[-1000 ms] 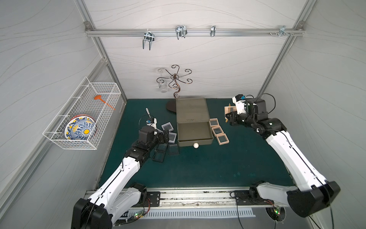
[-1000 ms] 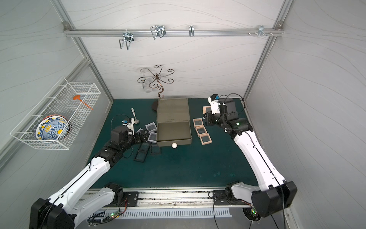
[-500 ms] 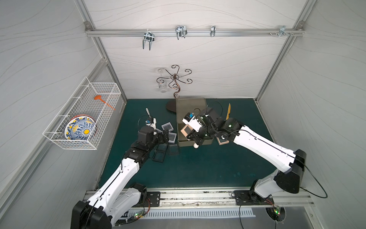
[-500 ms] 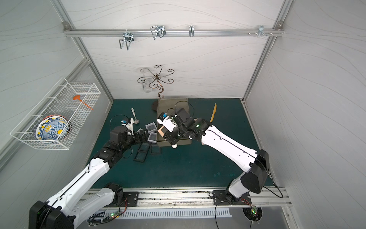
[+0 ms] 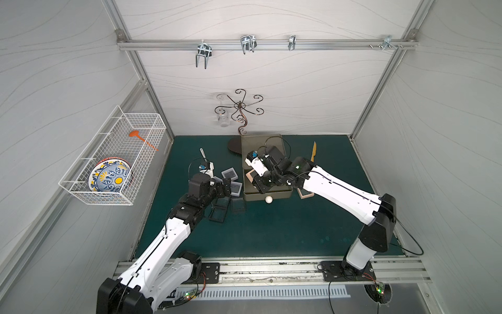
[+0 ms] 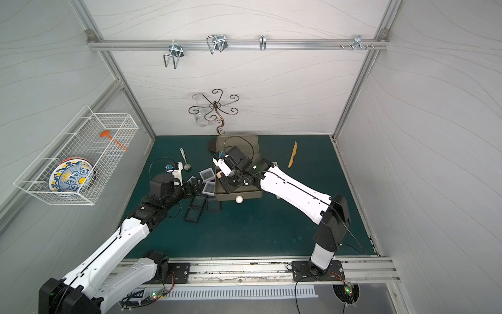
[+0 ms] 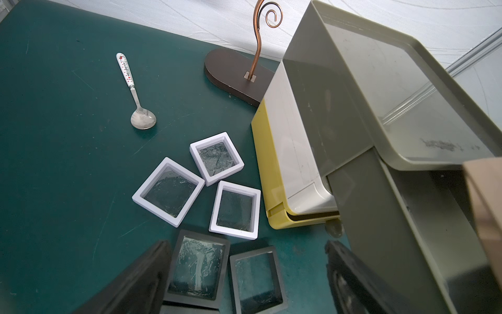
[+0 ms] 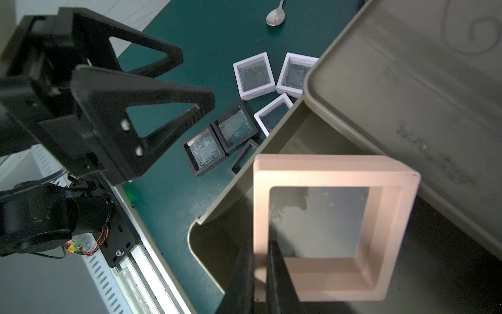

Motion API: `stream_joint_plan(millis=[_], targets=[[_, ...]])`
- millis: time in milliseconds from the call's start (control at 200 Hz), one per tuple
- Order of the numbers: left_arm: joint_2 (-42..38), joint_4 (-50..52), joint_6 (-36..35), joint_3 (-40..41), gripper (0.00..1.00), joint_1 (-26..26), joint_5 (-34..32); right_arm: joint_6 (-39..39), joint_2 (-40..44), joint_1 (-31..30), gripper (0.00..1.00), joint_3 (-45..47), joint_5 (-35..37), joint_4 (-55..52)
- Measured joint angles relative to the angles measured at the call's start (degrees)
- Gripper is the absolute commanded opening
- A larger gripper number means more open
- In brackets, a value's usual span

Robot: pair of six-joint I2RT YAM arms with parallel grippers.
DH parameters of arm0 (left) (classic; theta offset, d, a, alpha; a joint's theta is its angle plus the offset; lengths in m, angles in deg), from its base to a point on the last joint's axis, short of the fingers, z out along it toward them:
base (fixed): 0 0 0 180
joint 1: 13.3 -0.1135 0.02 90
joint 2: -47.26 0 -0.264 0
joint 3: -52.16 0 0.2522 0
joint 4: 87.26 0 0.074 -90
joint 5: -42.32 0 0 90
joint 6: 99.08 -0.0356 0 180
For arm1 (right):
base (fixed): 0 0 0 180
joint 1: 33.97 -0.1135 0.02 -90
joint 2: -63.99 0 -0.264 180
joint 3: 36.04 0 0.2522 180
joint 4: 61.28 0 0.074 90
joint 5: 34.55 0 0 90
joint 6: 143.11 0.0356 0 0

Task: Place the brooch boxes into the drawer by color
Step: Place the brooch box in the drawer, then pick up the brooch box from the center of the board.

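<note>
One peach-pink brooch box is gripped over the open top tier, and the rest lie on the counter.

The right pincer is clamped on the rim of the peach-pink brooch box and holds it by one edge over the pulled-out olive-grey tier of the drawer. That tier's white ball knob faces the arm bases. The left pincer has its jaws wide apart and grips nothing. It hovers over the black brooch boxes, which lie flat on the green counter just beside the drawer on the left arm's side. Three white brooch boxes lie flat in a loose cluster between the black ones and a spoon. On the drawer's right-hand side, a second pink box shows partly from under the right arm.
</note>
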Motion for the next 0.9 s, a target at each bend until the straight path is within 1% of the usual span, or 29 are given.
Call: stream_joint_plan(millis=[180, 225, 295, 375, 450, 535, 660, 765, 846, 901], targets=[[-0.04, 0.0, 0.0, 0.0, 0.93, 0.0, 0.0, 1.38, -1.75, -0.22, 0.08, -0.76, -0.61, -1.22], [-0.04, 0.0, 0.0, 0.0, 0.93, 0.0, 0.0, 1.42, -2.27, -0.24, 0.13, -1.01, -0.59, -1.22], [-0.04, 0.02, 0.0, 0.0, 0.93, 0.0, 0.0, 1.49, -2.99, -0.28, 0.17, -1.16, -0.52, -1.29], [-0.04, 0.02, 0.0, 0.0, 0.93, 0.0, 0.0, 1.55, -3.65, -0.33, 0.25, -1.16, -0.31, -1.4], [-0.04, 0.02, 0.0, 0.0, 0.93, 0.0, 0.0, 1.49, -3.91, -0.33, 0.28, -1.29, -0.13, -1.53], [-0.04, 0.07, 0.0, 0.0, 0.93, 0.0, 0.0, 1.4, -3.98, -0.33, 0.3, -1.79, -0.09, -1.53], [-0.07, 0.22, 0.0, 0.0, 0.93, 0.0, -0.07, 1.14, -3.37, -0.33, 0.36, -1.7, 0.46, -0.72], [-0.09, 0.44, 0.0, 0.0, 0.93, 0.0, -0.28, 0.66, 0.85, -0.17, 0.39, 1.84, 1.73, 2.1], [-0.09, 0.46, -0.02, 0.0, 0.93, 0.0, -0.39, 0.13, 7.61, 0.76, 0.44, 6.75, 2.73, 4.57], [-0.09, 0.44, 0.0, 0.0, 0.93, 0.0, -0.42, 0.0, 12.98, 2.67, 0.47, 10.05, 2.91, 6.14]])
